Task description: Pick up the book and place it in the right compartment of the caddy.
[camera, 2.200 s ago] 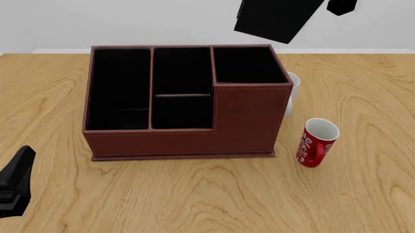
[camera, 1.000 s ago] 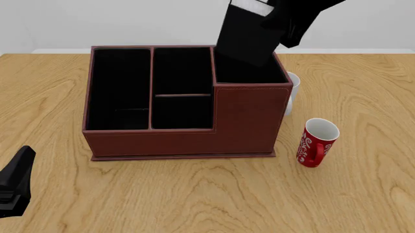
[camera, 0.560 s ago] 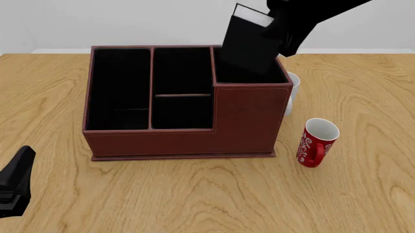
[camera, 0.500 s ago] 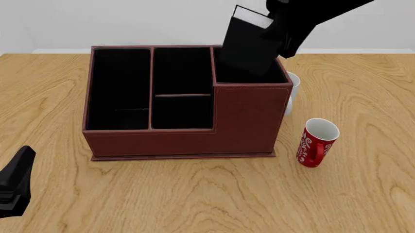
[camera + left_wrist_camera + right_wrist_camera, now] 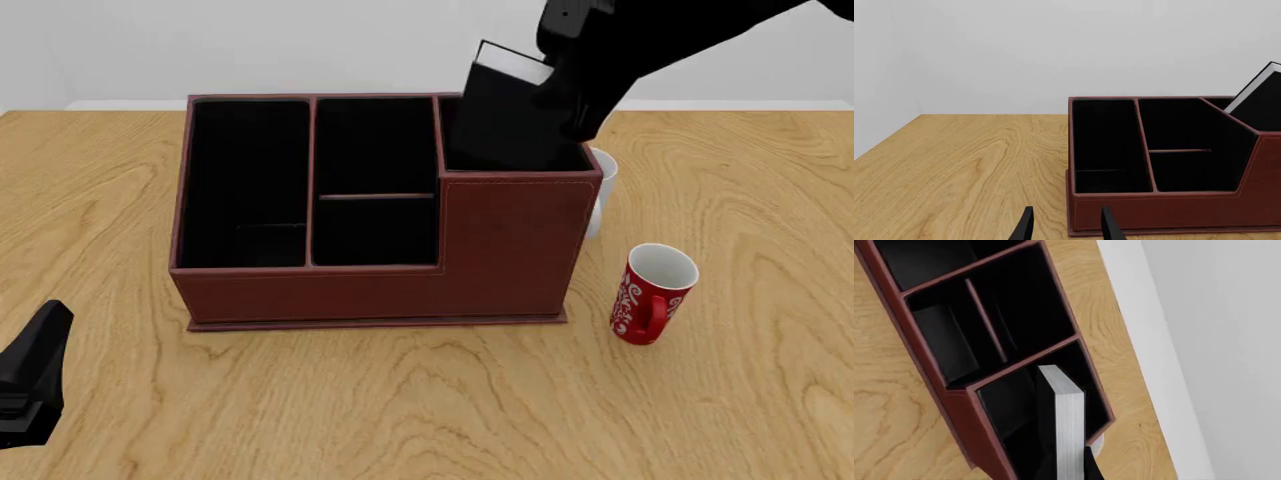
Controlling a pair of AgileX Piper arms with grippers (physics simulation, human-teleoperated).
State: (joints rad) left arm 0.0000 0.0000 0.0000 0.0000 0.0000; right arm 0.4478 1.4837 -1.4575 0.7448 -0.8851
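Up above the caddy's back right corner, the right claw (image 5: 577,88) is gripping the book (image 5: 514,110) by its upper right part, its dark body covering that side of the cover in the front view. The book is standing tilted, its top with the white page edges leaning toward the right and rear, while its lower end is sitting down inside the right compartment (image 5: 518,150), below the rim of the tall front wall. In the right wrist view the book's grey-white page block (image 5: 1069,430) is running straight out from the claw into that square cell, with one dark fingertip (image 5: 1091,467) showing against it.

The caddy (image 5: 334,290) is resting on the worktop (image 5: 400,400) with its long narrow cell at the left and two small cells in the middle. Just behind its right wall, a white cup (image 5: 603,185) is peeking out. A red mug (image 5: 651,293) is standing near the caddy's front right corner, apart from it.

The left claw (image 5: 1064,229) is hanging low near the worktop's front left, its two fingers spread and holding nothing, well apart from the book.
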